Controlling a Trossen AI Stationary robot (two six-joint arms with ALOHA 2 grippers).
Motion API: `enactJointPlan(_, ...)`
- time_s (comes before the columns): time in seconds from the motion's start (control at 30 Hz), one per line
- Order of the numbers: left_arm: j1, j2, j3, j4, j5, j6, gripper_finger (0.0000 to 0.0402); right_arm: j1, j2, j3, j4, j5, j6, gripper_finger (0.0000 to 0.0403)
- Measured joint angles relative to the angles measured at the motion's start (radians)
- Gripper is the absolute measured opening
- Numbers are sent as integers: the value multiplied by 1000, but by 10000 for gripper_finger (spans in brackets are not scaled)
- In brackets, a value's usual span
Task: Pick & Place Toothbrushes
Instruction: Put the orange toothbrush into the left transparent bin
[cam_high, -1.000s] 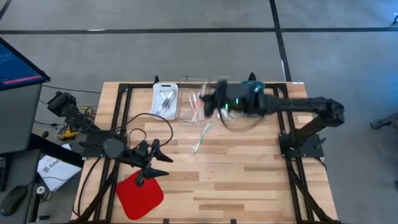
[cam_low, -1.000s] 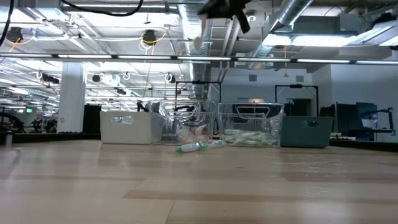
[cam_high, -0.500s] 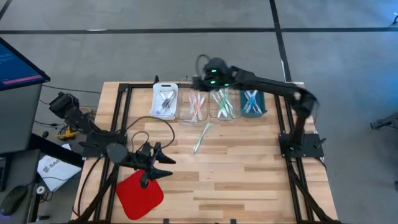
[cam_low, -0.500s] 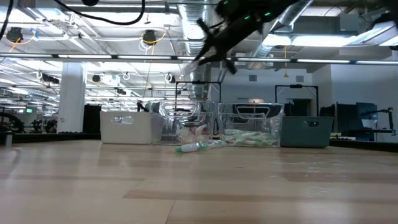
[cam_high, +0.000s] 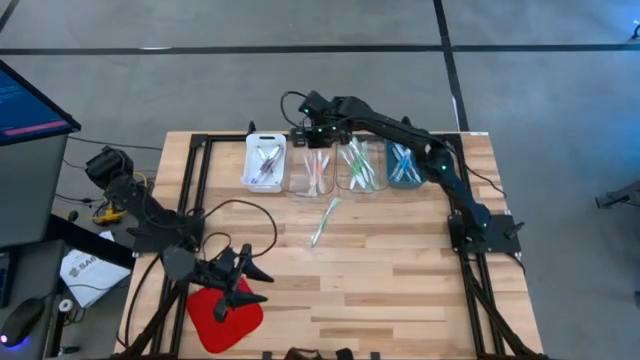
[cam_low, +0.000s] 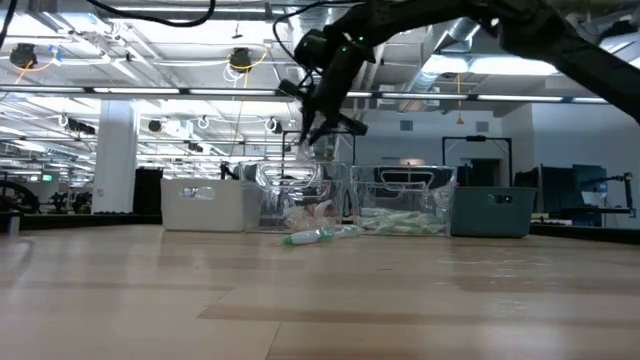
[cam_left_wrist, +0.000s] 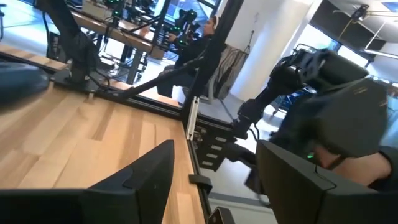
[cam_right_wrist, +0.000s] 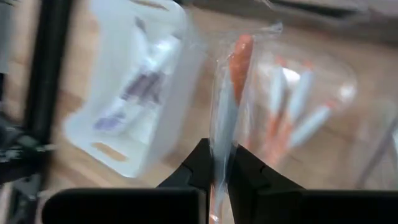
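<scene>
My right gripper (cam_right_wrist: 216, 155) is shut on a toothbrush (cam_right_wrist: 229, 93) with an orange end in a clear wrapper. It hovers above the far row of trays (cam_high: 305, 132), over the gap between the white tray (cam_high: 265, 160) and the clear tray of pink-orange brushes (cam_high: 316, 172). One green toothbrush (cam_high: 325, 220) lies flat on the table in front of the trays. At the near left, my left gripper (cam_left_wrist: 214, 180) stands open above the red pad (cam_high: 225, 312), holding nothing. My right gripper pinches the wrapped toothbrush's pale part (cam_right_wrist: 219, 140), back from its orange end, between its two fingers. The fingers slant down from above and lie along the brush. The brush sticks out ahead of the fingertips, lifted clear above the trays.
Further right in the row stand a clear tray of green brushes (cam_high: 358, 168) and a teal tray of blue ones (cam_high: 405, 165). Black frame rails (cam_high: 200, 180) run along the table's left and right sides. Bare wood lies in the table's middle (cam_high: 380, 280).
My right gripper has swung toward the table's far edge, come down and tipped downward, carrying the wrapped brush. My left gripper has shifted a little toward the near edge, over the red pad.
</scene>
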Motion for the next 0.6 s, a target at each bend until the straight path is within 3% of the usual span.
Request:
enactJointPlan(0.27, -81, 0, 0, 3, -99, 1, 214, -28, 12, -23, -37, -9, 98, 20)
enactJointPlan(0.6, -80, 0, 0, 9, -116, 21, 215, -36, 14, -24, -98, 39, 142, 20)
